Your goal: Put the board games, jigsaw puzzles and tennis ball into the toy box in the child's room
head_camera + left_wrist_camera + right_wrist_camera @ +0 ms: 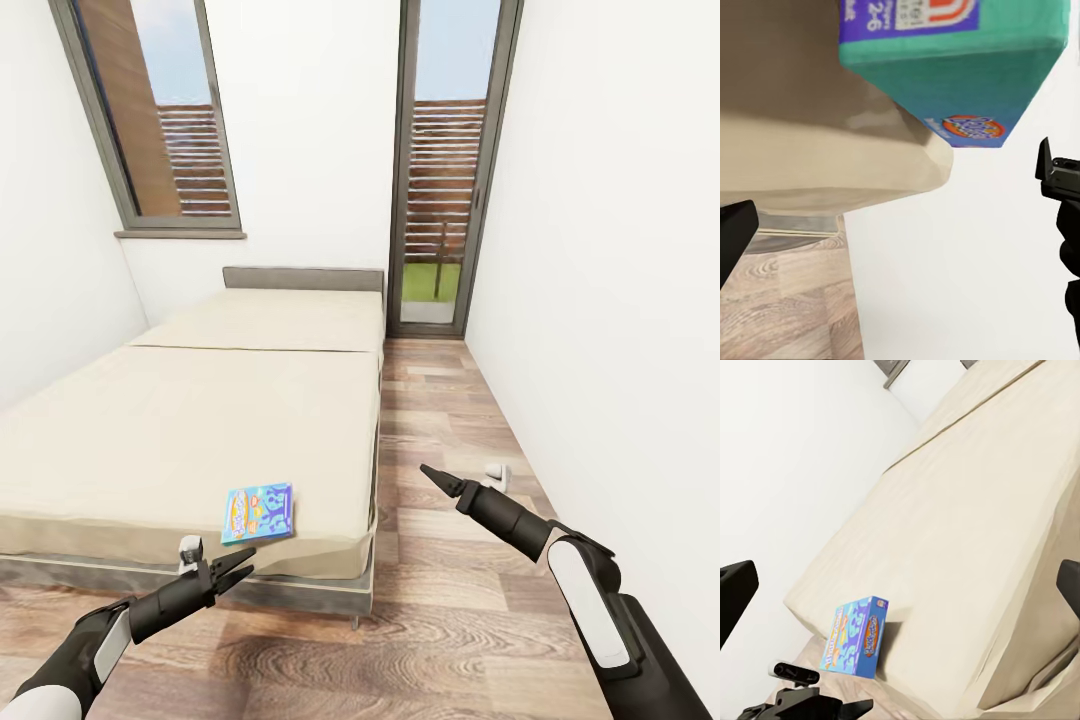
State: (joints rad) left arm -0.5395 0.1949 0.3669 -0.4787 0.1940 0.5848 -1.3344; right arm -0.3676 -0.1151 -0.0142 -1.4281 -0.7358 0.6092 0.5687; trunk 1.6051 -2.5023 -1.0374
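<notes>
A small blue cartoon-printed board game [258,512] lies flat on the bed [200,420], close to its near right corner. My left gripper [240,564] hovers open just in front of that corner, slightly below the box, touching nothing. In the left wrist view the box [967,75] hangs over the mattress edge [832,150] between the spread fingers [1061,176]. My right gripper [432,476] is open over the floor to the right of the bed, well away from the box. Its wrist view looks across the mattress [967,525] at the box [855,637].
The bed has a grey headboard [300,278] and fills the left of the narrow room. A strip of wood-plank floor [440,600] runs between the bed and the white right wall [600,250]. A glass door [440,170] and a window [160,110] are at the far end.
</notes>
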